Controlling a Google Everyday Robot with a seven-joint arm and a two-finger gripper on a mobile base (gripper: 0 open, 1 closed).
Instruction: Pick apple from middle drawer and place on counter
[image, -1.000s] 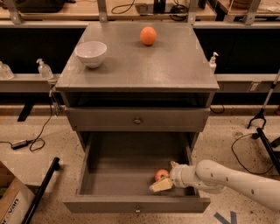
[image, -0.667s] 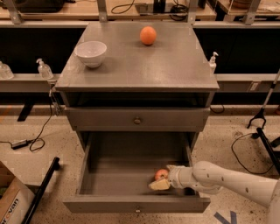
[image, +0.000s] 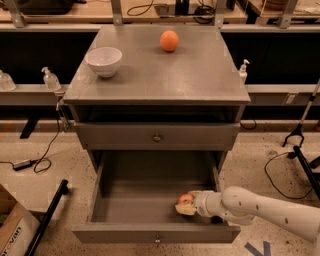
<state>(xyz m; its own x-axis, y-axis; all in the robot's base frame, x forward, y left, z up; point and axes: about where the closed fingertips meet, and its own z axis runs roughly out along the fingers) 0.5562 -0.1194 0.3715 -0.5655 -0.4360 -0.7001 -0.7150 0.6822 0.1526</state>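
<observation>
The middle drawer (image: 150, 202) is pulled wide open below the shut upper drawer (image: 157, 136). The small red apple (image: 185, 199) lies on the drawer floor at the front right. My gripper (image: 187, 204) reaches into the drawer from the right on a white arm and is right at the apple, its pale fingers (image: 185, 209) around it. The counter (image: 165, 65) is the grey cabinet top above.
On the counter stand a white bowl (image: 104, 61) at the left and an orange fruit (image: 169, 40) at the back middle. A cardboard box (image: 12, 230) and a black bar (image: 47, 217) lie on the floor at the left. Cables and a stand are at the right.
My gripper has moved slightly left inside the drawer, closer onto the apple. The apple has stayed on the drawer floor.
</observation>
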